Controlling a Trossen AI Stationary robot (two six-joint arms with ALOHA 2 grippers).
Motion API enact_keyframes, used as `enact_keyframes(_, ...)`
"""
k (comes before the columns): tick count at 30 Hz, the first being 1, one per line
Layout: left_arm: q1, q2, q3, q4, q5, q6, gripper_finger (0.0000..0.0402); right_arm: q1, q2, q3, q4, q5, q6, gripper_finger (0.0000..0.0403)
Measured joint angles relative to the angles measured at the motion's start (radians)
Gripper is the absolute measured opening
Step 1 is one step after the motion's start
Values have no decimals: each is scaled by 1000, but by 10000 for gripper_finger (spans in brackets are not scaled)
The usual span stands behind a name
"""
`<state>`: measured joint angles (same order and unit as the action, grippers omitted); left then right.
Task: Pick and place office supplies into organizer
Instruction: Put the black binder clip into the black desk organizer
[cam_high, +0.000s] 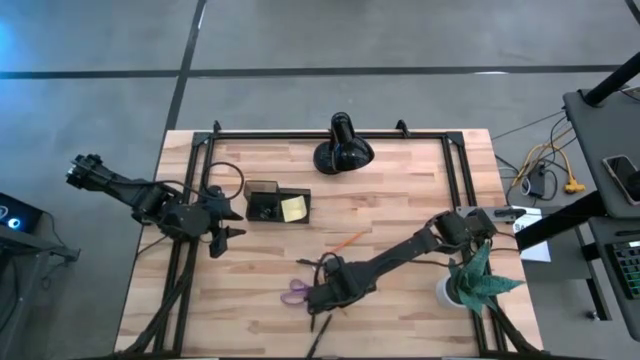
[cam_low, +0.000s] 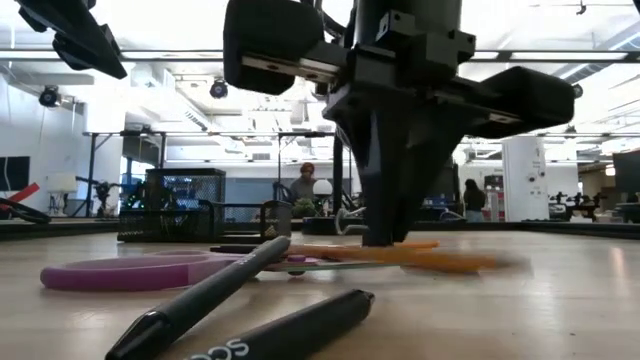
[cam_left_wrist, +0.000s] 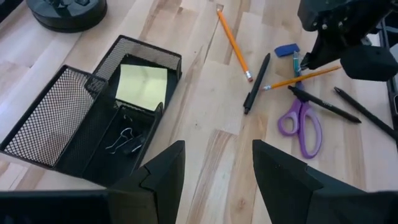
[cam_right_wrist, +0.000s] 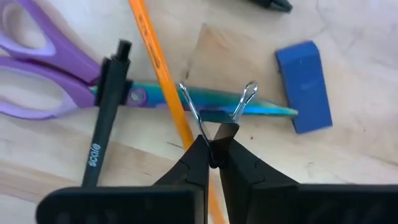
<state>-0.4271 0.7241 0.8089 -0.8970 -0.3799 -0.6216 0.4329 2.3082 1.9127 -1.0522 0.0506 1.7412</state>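
My right gripper (cam_high: 322, 297) is down among the supplies near the table's near edge, shut on a small black binder clip (cam_right_wrist: 217, 132). Around it lie purple-handled scissors (cam_right_wrist: 43, 68), an orange pencil (cam_right_wrist: 155, 62), a black pen (cam_right_wrist: 106, 134) and a blue block (cam_right_wrist: 305, 87). A second pencil (cam_left_wrist: 233, 43) lies farther off. The black mesh organizer (cam_left_wrist: 74, 118) stands at the table's left centre. It holds the yellow sticky pad (cam_left_wrist: 143, 87) and more clips (cam_left_wrist: 124, 140). My left gripper (cam_left_wrist: 217, 168) hovers open beside the organizer (cam_high: 265, 203). My right gripper pinches the binder clip's black body (cam_right_wrist: 219, 130) between its two fingertips (cam_right_wrist: 198, 152), coming from above and pointing down. The clip's two wire loops (cam_right_wrist: 247, 94) stick out beyond the fingertips, over the scissors' blade (cam_right_wrist: 261, 110). I cannot tell whether the clip is lifted clear.
A black dome lamp (cam_high: 343, 150) stands at the far edge, and a green plant in a white pot (cam_high: 470, 280) at the right. Two black pens (cam_low: 200, 300) lie close to the near edge. Bare wood lies between the organizer and the supplies.
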Motion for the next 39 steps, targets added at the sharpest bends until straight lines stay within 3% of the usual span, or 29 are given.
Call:
enact_keyframes(7, 0, -2, 0, 0, 0, 0, 169, -17, -24, 109, -86, 123, -69, 10)
enact_keyframes(13, 0, -5, 0, 10, 0, 0, 169, -145, -33, 192, -43, 177, -316, 10)
enact_keyframes(20, 0, -34, 3, -46, 4, -56, 169, -329, -14, 158, 327, 76, -553, 11)
enact_keyframes(25, 0, -61, 13, -225, 4, -192, 169, -419, 25, 158, 470, -2, -630, 11)
enact_keyframes(32, 0, -147, 7, -253, -8, -263, 169, -476, 135, 223, 591, -179, -665, 12)
enact_keyframes(39, 0, -216, 4, -235, -39, -267, 169, -498, 253, 368, 593, -90, -665, 13)
